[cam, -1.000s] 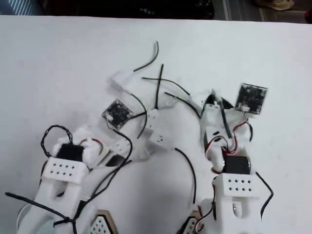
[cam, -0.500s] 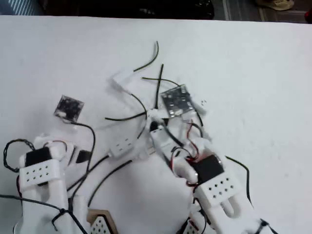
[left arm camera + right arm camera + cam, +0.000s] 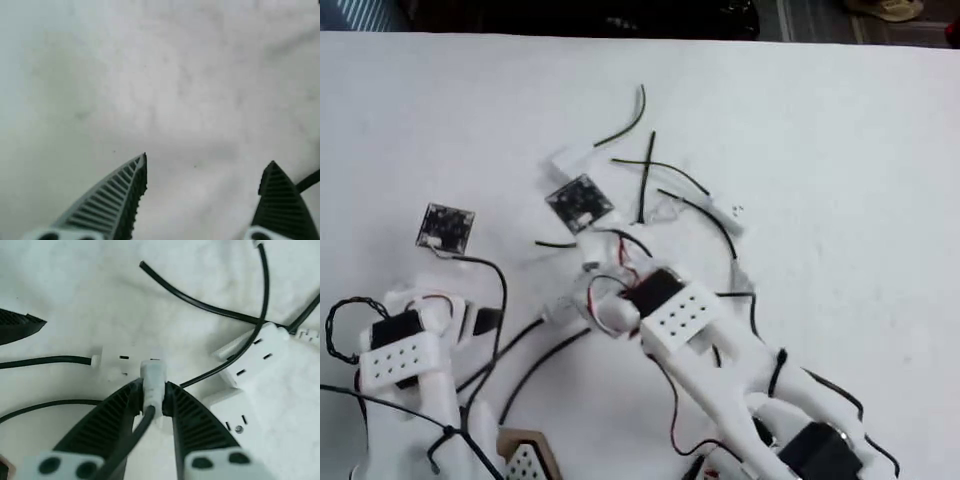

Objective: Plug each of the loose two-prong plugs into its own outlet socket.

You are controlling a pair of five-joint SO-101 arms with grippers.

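Note:
My right gripper (image 3: 152, 390) is shut on a white two-prong plug (image 3: 152, 377) whose black cord runs back between the fingers. The plug's tip meets a small white socket block (image 3: 117, 362); its prongs are hidden. A larger white outlet strip (image 3: 260, 370) with several slots lies beside it. From above, the right arm reaches over the middle of the table, with its gripper (image 3: 582, 278) among the white pieces there. My left gripper (image 3: 207, 162) is open over bare table, and in the high view it (image 3: 480, 318) sits at the lower left.
Loose black cords (image 3: 645, 175) cross the middle of the white table (image 3: 840, 130), with another white piece (image 3: 570, 160) farther back. The tip of the other arm's dark finger (image 3: 20, 325) shows close by in the right wrist view. A wooden base (image 3: 525, 458) sits at the near edge.
The right arm has swung left from the right side to the table's middle, over the sockets. The left arm has drawn back to the left, away from them.

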